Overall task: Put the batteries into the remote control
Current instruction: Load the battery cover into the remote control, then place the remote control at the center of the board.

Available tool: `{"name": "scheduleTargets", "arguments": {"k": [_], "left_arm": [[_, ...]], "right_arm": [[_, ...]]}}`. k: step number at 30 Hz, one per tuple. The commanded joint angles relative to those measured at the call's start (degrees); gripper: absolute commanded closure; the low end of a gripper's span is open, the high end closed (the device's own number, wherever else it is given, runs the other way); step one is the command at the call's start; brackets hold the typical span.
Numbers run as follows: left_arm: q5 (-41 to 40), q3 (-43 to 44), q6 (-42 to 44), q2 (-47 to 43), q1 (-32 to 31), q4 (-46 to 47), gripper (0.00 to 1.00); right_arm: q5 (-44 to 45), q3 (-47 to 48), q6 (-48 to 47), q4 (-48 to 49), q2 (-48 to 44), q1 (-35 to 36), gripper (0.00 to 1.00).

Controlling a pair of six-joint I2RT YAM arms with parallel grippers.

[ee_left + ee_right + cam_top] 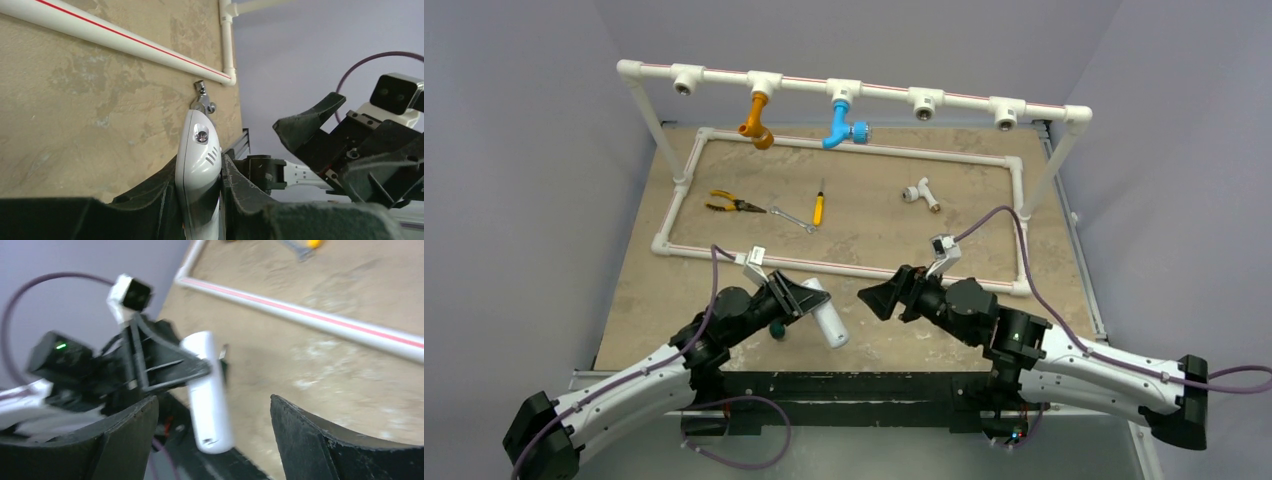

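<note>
Two grippers meet at the table's near edge, centre. The left gripper (808, 299) is clamped across the remote control (831, 322). The left wrist view shows the remote's rounded end, with its lens and slots. The right gripper (878, 298), fingers spread apart, faces the remote from just right.

Pliers (729, 204), wrench (793, 219) and screwdriver (819, 207) lie inside the pipe frame (924, 153).

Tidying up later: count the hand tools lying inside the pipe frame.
3: yellow-handled pliers at left, a wrench beside them, a yellow-handled screwdriver right of it. None seems hidden there.
</note>
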Motion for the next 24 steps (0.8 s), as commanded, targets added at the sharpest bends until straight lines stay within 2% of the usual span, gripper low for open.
{"name": "scheduleTargets", "arguments": {"k": [1, 6, 9, 15, 21, 24], "left_arm": [[1.04, 5.07, 6.29, -2.01, -0.24, -11.36, 1.00], [0.36, 6.27, 8.21, -5.00, -0.24, -18.41, 1.00], [-0.48, 6.54, 8.61, -6.52, -0.24, -20.82, 1.00], [-1.10, 5.47, 9.88, -10.17, -0.24, -21.69, 1.00], [-3.45, 7.30, 12.55, -11.76, -0.27, -26.45, 1.00], [-4.30, 6.26, 14.33, -10.32, -0.24, -24.26, 1.00]], "right_arm": [[14.68, 4.11, -7.10, -17.31, 0.60, -3.27, 0.17], [9.65, 2.90, -9.61, -18.86, 1.29, -12.70, 0.15], [7.63, 1.40, -11.05, -17.36, 0.85, -15.66, 0.15], [6.75, 0.33, -13.13, -17.14, 1.95, -17.67, 0.14], [7.99, -3.65, -12.44, -16.20, -0.53, -18.50, 0.14], [7.93, -4.47, -11.17, -17.05, -2.08, -18.75, 0.14]]}}
